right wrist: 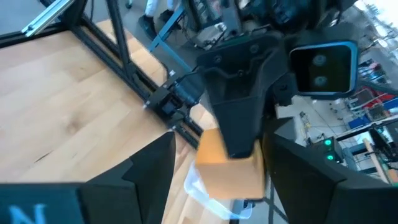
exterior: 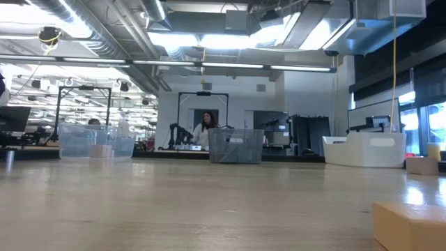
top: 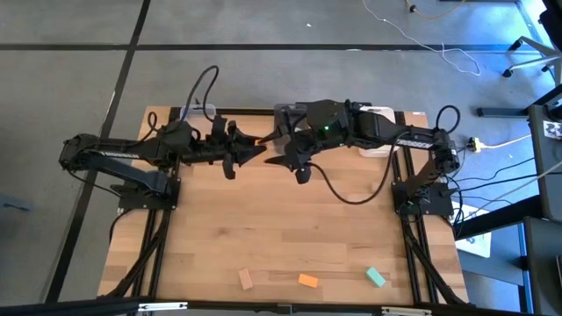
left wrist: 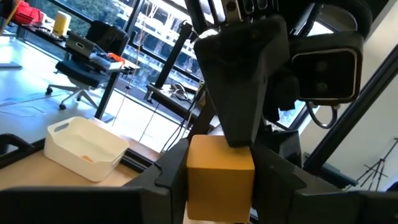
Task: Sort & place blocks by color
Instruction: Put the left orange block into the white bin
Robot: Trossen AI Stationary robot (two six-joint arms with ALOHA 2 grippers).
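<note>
Two arms reach toward each other above the far middle of the table, where the left gripper and right gripper meet tip to tip, the left clamped and the right still part open around one orange block held between them in the air. The block is a plain, matte, box-shaped piece with squared edges. Three more blocks lie well apart in a row along the near edge: a tan block, an orange block on the table and a teal block.
</note>
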